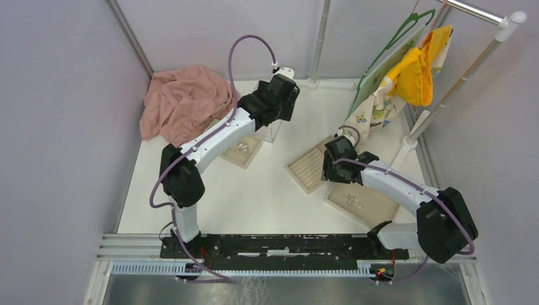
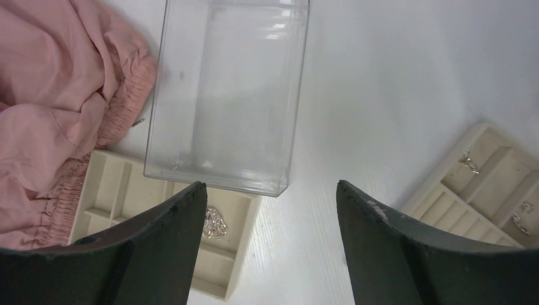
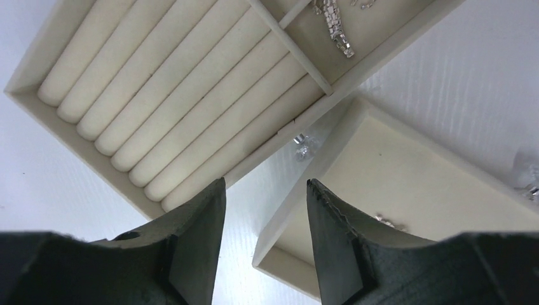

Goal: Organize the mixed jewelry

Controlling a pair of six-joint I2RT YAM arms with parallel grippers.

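**Mixed jewelry [image 2: 215,223] spread across beige trays [image 1: 305,173]**

Pieces are seen in three trays on the white worktop [image 1: 267,197], fenced by grey walls [image 1: 63,127]; pink cloth [image 1: 184,101] crowds the far-left corner. Left tool [image 2: 272,190] is held open; right tool [image 3: 266,184] is closing.

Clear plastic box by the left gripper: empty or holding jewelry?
Empty. Through the clear plastic box only the white table shows; nothing lies inside.

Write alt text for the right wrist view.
The right gripper, jaws apart and empty, hangs over the gap between a ridged beige tray and a plain tray, where a small silver piece lies on the white table.
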